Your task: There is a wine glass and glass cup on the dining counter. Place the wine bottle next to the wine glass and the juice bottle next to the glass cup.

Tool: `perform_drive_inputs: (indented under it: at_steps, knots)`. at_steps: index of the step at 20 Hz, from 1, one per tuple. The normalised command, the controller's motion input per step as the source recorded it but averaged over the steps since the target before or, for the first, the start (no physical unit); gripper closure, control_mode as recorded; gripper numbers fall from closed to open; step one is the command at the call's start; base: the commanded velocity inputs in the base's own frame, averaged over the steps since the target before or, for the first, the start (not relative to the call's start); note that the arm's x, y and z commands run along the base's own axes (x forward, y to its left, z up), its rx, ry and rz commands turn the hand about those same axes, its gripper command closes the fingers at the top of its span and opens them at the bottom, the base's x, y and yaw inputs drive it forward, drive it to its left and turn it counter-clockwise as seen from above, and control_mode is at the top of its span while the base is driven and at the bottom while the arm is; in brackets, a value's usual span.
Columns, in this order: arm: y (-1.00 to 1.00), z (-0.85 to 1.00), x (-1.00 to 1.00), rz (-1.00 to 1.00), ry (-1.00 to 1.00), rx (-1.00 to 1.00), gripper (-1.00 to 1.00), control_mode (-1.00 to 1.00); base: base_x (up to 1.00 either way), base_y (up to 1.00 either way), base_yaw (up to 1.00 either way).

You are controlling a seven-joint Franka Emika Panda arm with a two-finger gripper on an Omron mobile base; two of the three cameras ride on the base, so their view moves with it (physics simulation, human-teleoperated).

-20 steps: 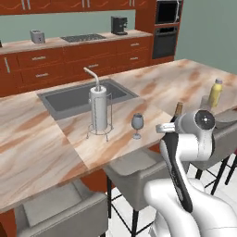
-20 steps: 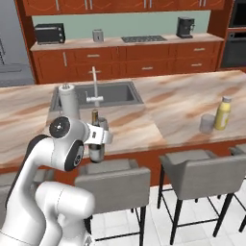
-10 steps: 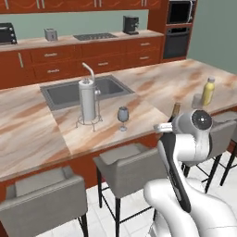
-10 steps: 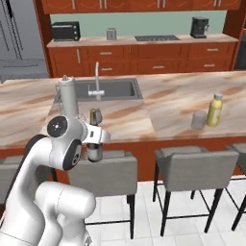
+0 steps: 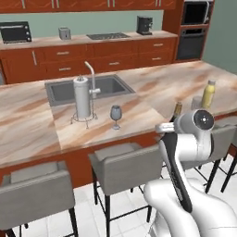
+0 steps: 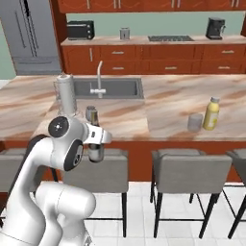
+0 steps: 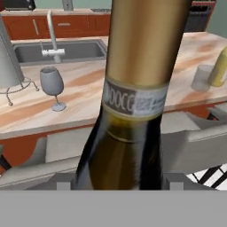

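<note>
Standing on the long pink-beige veined marble dining counter (image 5: 32, 125), a tall grey cylindrical canister on a wire stand (image 5: 82, 98) sits at the left, in front of the dark inset sink (image 5: 104, 87). Just right of it is the small clear greyish stemmed wine glass (image 5: 115, 115), near the counter's front edge. Further right, off the counter's front edge and above the grey stools (image 5: 122, 164), the two-finger gripper (image 6: 96, 144) is clamped on the dark slim-necked wine bottle (image 7: 133, 111), held upright with its brownish top above the hand. Well to the right stands the short translucent grey glass cup (image 6: 194, 122), with the plump yellow white-capped juice bottle (image 6: 211, 114) just beside it.
</note>
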Motion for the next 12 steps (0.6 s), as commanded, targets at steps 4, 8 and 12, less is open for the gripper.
perform_drive_inputs:
  at_steps: [4,8,12]
  knots:
    - [0.00,0.00,0.00,0.00,0.00,0.00,1.00,1.00,0.22,-0.37,0.45]
    - [0.00,0.00,0.00,0.00,0.00,0.00,1.00,1.00,0.02,-0.43,0.44]
    - [0.00,0.00,0.00,0.00,0.00,0.00,1.00,1.00,0.00,-0.53,0.31]
